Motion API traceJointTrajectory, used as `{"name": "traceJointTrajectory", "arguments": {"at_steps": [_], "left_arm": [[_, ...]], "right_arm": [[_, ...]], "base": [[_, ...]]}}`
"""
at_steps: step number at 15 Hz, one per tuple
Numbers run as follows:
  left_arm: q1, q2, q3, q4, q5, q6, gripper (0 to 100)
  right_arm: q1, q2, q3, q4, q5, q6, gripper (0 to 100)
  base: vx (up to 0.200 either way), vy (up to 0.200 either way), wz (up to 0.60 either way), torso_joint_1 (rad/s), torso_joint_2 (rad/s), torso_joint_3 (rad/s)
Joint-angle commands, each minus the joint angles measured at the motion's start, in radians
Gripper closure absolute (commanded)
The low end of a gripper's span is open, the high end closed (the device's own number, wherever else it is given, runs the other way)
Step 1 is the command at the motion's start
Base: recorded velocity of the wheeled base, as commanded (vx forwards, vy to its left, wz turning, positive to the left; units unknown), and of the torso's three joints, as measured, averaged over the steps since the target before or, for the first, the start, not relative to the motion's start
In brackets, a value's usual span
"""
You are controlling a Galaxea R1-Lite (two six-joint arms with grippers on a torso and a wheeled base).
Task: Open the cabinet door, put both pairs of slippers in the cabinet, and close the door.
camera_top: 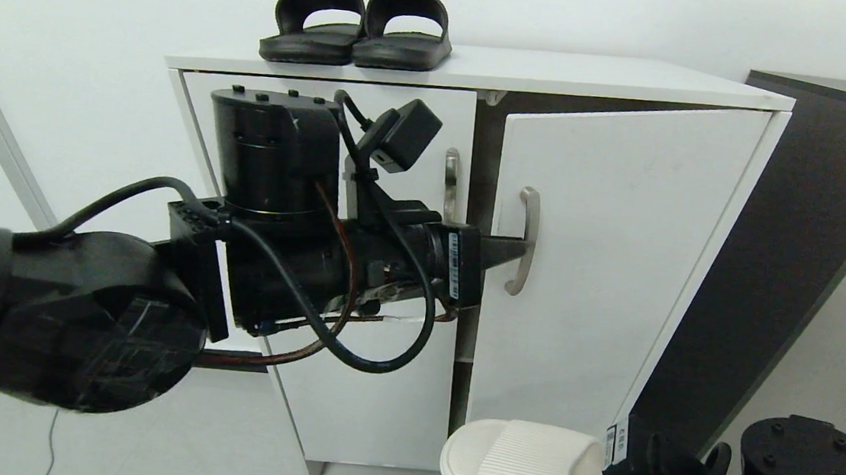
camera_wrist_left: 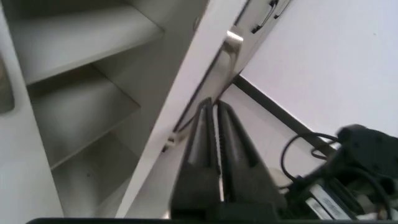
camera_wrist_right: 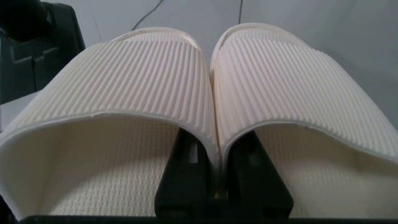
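Left tool [camera_wrist_left: 213,109] is out at the cabinet front, its two black fingers pressed flat together with only a hairline seam between them. Its tip sits right at the curved brushed-metal handle [camera_top: 527,201] of the right-hand white door [camera_top: 621,247]; whether it is hooked behind the bar or merely touching it cannot be told. And that door stands ajar, swung out a little from the white two-door cabinet [camera_top: 636,80]. A dark gap shows between it and the left-hand white door [camera_top: 379,387], which sits flush and shut, its own metal handle [camera_top: 450,186] just beside the gap. Through the opening the left wrist view catches white shelves [camera_wrist_left: 81,106] stacked one above another inside. Up on the cabinet top, the pair of black rubber slide slippers [camera_top: 360,41] rests side by side, touching, above the left-hand door. Down low, in front of the cabinet's base and below the ajar door, the right tool [camera_wrist_right: 219,168] is clamped on the pair of cream ribbed foam slippers [camera_top: 519,456]. One finger sits inside each slipper with the two inner walls pinched between them, so the pair is held side by side. Beside the cabinet on the right stands a dark grey panel [camera_top: 814,226].
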State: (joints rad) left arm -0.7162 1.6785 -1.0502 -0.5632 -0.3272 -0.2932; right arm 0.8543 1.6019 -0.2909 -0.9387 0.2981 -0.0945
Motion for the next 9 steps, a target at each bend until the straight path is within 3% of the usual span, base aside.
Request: {"name": "traceJointTrajectory", "arguments": {"at_steps": [1,9], "left_arm": [[-0.002,-0.057,0.035,0.0,-0.001,0.0,100],[0.066,-0.076,0.056,0.0,-0.001,-0.006,100]], "right_arm": [[0.008,0.0,0.004,0.0,0.0,-0.005,100],[0.035,0.003,0.015,0.0,-0.005,-0.018,100]], "base": [[0.0,0.0,0.0,0.0,0.0,0.0],[0.0,0.0,0.0,0.0,0.0,0.0]]}}
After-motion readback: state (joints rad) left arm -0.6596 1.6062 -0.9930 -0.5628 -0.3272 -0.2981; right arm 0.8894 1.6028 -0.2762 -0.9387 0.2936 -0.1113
